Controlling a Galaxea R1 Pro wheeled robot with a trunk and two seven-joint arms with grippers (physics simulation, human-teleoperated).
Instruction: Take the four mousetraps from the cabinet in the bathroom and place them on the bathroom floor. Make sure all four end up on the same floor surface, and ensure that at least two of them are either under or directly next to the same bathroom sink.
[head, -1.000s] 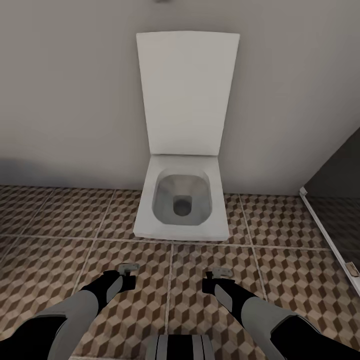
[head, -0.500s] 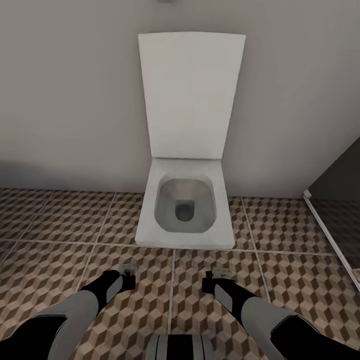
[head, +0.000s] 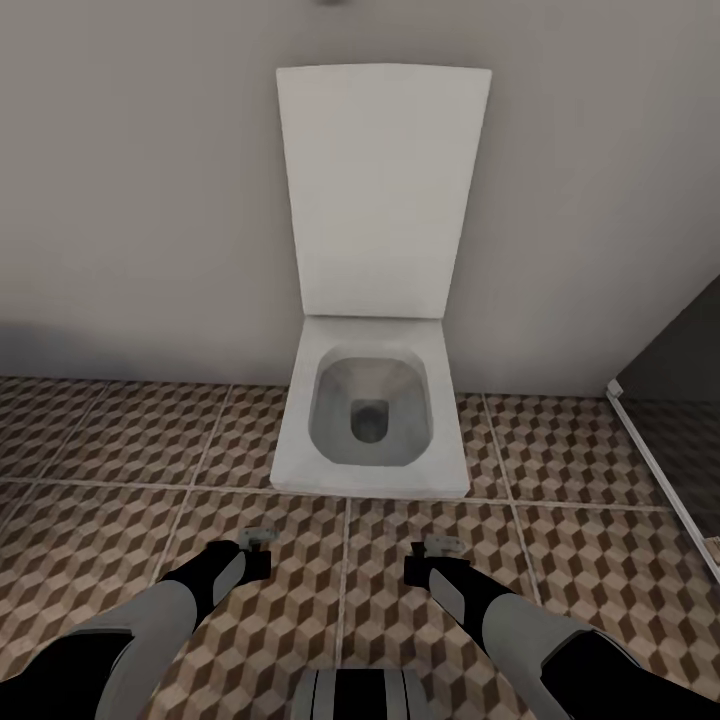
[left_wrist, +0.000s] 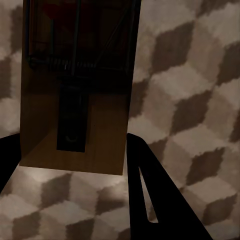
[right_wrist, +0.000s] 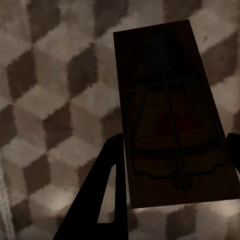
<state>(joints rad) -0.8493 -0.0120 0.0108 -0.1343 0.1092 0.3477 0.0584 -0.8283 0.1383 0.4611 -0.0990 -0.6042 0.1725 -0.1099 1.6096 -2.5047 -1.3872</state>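
Each of my grippers holds a mousetrap above the cube-pattern bathroom floor (head: 120, 520). In the head view my left gripper (head: 257, 540) is shut on a small pale trap (head: 258, 537); its wrist view shows a brown wooden mousetrap (left_wrist: 80, 95) with wire spring between the dark fingers (left_wrist: 150, 200). My right gripper (head: 440, 548) is shut on another trap (head: 441, 545), seen in the right wrist view as a dark brown mousetrap (right_wrist: 170, 120) with wire bar, over the tiles (right_wrist: 50, 100). The cabinet and the sink are out of view.
A white toilet (head: 372, 420) with its lid raised stands straight ahead against the grey wall. A shower stall's pale threshold strip (head: 660, 470) and darker tiles run along the right. Open tiled floor lies to the left and right of the toilet.
The whole view shifted slightly between one second ago and half a second ago, so the camera moved a little. Since then nothing has changed; both grippers still hold their traps.
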